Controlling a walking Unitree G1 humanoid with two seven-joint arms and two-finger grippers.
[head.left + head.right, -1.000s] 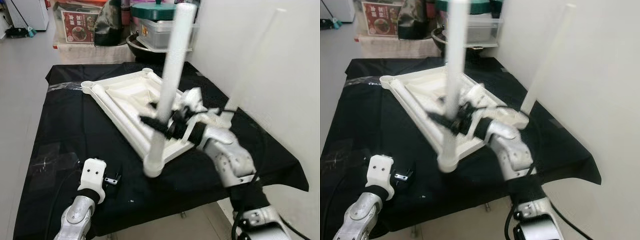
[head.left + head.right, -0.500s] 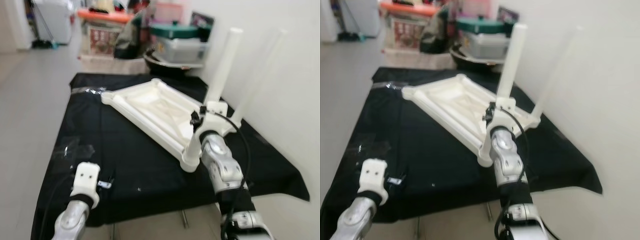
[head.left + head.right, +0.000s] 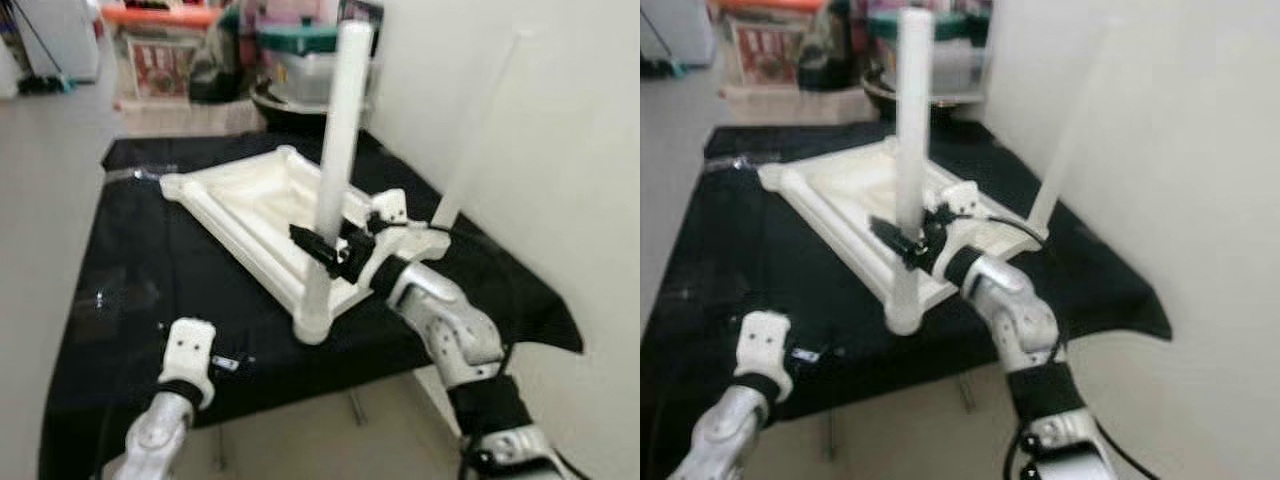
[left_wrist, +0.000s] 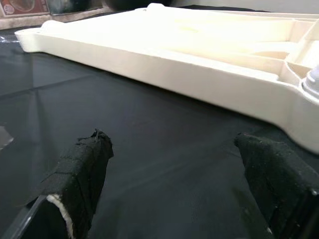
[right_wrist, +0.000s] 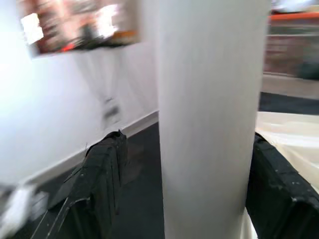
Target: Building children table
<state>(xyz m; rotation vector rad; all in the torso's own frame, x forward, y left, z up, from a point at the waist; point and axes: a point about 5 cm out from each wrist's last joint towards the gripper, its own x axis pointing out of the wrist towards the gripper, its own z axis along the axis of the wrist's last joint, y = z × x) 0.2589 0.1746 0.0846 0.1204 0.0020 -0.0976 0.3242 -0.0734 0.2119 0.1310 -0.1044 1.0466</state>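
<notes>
The white table leg (image 3: 338, 130) is best kept plumb over the near corner socket (image 3: 312, 325) of the upturned table top (image 3: 250, 205), which lies on the black-draped surface (image 3: 130, 270), and pressed straight down. The right end effector (image 3: 322, 246) is seen straddling the leg low down, its fingers (image 5: 102, 184) spread either side with slight gaps, so a firm pinch cannot be confirmed. The left end effector (image 4: 174, 184) is held spread and empty above the cloth, near the top's edge.

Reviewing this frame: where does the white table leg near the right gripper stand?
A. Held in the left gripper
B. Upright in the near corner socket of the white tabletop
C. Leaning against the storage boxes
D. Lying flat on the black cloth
B: the white table leg rises from the near corner of the tabletop, with the right gripper at its lower part.
</notes>
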